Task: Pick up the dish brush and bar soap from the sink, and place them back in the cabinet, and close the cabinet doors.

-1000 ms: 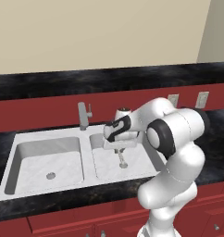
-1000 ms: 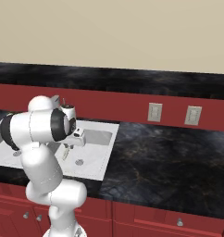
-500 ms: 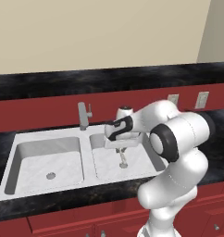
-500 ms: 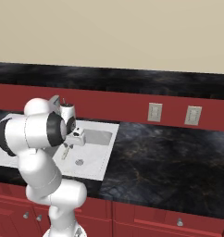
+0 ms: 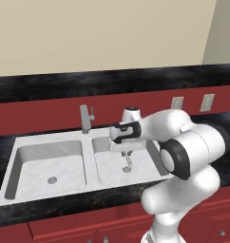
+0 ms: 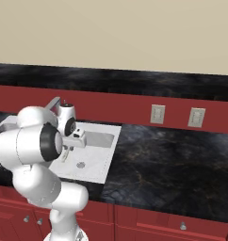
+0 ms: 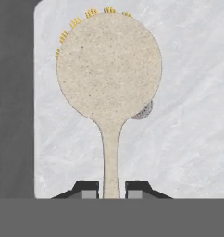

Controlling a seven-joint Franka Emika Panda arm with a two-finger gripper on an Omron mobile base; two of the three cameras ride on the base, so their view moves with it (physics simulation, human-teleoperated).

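Gripper [image 7: 111, 190] clamped on the dish brush [image 7: 109, 78] handle, head pointing away from the fingers over the sink [image 5: 107, 171] floor. Hand view shows yellow bristles and the drain [image 7: 144, 110] behind the head; base views show the brush hanging over the right basin.

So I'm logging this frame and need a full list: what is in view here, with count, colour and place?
dish brush: one, beige round head, yellow bristles, thin handle; held above the right basin.
sink: one, white marble-look, two basins, set in the counter.
drains: two, grey, one per basin.
faucet: one, grey, behind the sink.
counter: one, black.
wall outlets: two, pale, on the red backsplash.
drawer fronts: red, silver knobs, below the counter.
gripper: one, dark fingertips, shut on the brush handle.
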